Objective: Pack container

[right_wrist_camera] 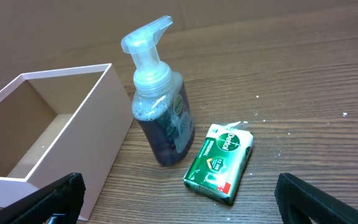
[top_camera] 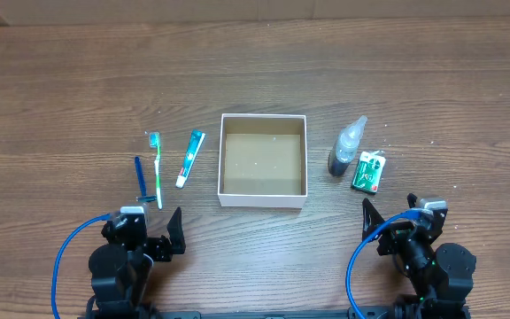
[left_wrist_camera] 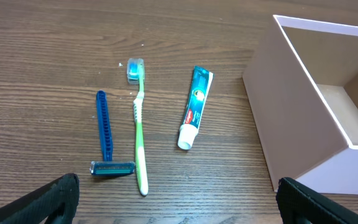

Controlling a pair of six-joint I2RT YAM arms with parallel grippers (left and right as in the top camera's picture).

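Note:
The container [top_camera: 263,196], a square white box with a brown inside, stands empty at the table's middle; its wall shows in the left wrist view [left_wrist_camera: 291,112] and the right wrist view [right_wrist_camera: 73,124]. Left of it lie a toothpaste tube [top_camera: 189,158] [left_wrist_camera: 195,107], a green toothbrush [top_camera: 157,167] [left_wrist_camera: 138,134] and a blue razor [top_camera: 140,179] [left_wrist_camera: 105,137]. Right of it stand a soap pump bottle [top_camera: 346,146] [right_wrist_camera: 160,106] and a green soap pack [top_camera: 369,171] [right_wrist_camera: 219,163]. My left gripper [top_camera: 159,237] [left_wrist_camera: 179,208] is open and empty near the front edge. My right gripper [top_camera: 388,221] [right_wrist_camera: 179,208] is open and empty.
The wooden table [top_camera: 432,80] stretches wide behind and beside the objects. Blue cables [top_camera: 65,257] loop at both arm bases near the front edge.

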